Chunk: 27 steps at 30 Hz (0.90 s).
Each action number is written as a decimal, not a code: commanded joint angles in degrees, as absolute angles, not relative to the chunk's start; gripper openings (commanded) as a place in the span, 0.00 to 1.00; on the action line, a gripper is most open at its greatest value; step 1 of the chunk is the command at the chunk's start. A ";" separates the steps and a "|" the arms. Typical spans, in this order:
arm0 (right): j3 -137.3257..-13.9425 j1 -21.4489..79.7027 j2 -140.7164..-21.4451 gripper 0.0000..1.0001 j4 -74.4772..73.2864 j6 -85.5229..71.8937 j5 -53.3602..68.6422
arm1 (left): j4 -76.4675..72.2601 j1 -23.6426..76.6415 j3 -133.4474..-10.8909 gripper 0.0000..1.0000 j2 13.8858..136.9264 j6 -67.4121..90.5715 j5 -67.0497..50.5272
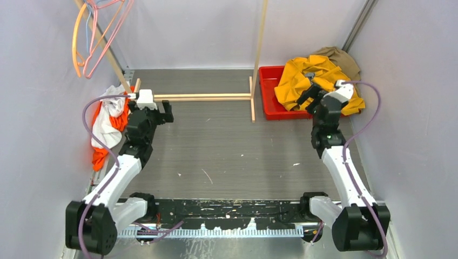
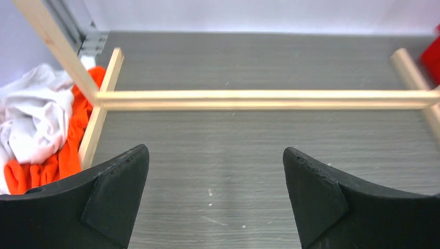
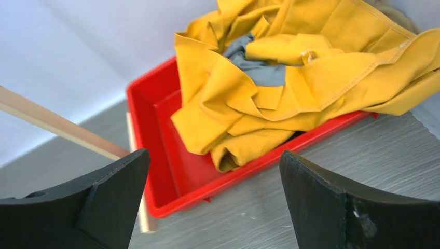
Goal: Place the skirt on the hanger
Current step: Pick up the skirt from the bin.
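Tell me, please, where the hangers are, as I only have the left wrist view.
Observer: The hangers hang high on the slanted pole, at the far left corner.
Operator: Thank you. What is the red thing at my right edge?
Observer: A bin, heaped with a yellow garment.
Operator: And the right gripper?
Observer: The right gripper is open, facing that bin, holding nothing.

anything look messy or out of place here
The yellow cloth garment is heaped, crumpled, in the red plastic tray and spills over its rim. A white and orange cloth pile lies bunched against the left wall, beside the wooden frame. Neither is laid flat.
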<state>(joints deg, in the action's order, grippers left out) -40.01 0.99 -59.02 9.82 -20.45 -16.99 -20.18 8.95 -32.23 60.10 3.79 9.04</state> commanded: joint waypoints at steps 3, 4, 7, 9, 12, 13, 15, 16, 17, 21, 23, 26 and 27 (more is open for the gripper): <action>-53.22 0.88 -56.15 1.00 -9.40 -26.70 -2.08 | -9.92 11.94 -38.42 0.99 50.58 14.83 6.87; -52.84 0.76 -55.90 1.00 -9.08 -28.30 -3.15 | -8.49 12.36 -39.63 0.99 49.53 18.66 8.08; -54.42 0.45 -55.95 1.00 -14.31 -34.69 -9.26 | -0.54 12.62 -44.32 0.99 48.56 21.95 -0.79; -56.24 0.43 -57.57 1.00 -15.45 -33.91 -6.85 | 1.71 12.71 -46.24 0.99 49.07 22.83 -6.16; -63.23 0.44 -62.69 1.00 -23.20 -33.68 -9.79 | 5.33 12.73 -48.77 0.99 52.43 26.29 -9.80; -65.02 0.44 -64.62 1.00 -24.26 -33.18 -10.17 | 4.54 12.74 -49.11 0.99 53.73 26.52 -13.61; -68.46 0.44 -68.41 0.94 -26.26 -32.42 -11.47 | 0.09 12.74 -48.66 0.99 56.46 30.40 -22.34; -70.76 0.44 -71.61 0.92 -27.44 -31.97 -12.39 | -1.34 12.72 -48.53 0.99 58.15 33.00 -25.23; -73.50 0.44 -74.63 0.89 -29.16 -31.37 -13.30 | -1.72 12.74 -48.61 0.99 59.33 35.47 -26.25; -86.48 0.44 -87.35 0.77 -37.07 -28.98 -15.80 | -2.30 13.32 -48.97 0.99 63.80 38.52 -27.79; -90.87 0.44 -92.18 0.77 -38.24 -28.22 -17.13 | 1.37 14.02 -50.19 0.99 65.41 37.41 -26.58; -96.73 0.44 -98.91 0.84 -39.69 -27.53 -19.26 | 2.91 14.91 -50.59 0.99 67.14 36.92 -26.29; -98.69 0.44 -101.19 0.87 -40.22 -27.47 -20.00 | 1.89 14.94 -49.98 0.99 67.74 38.01 -27.38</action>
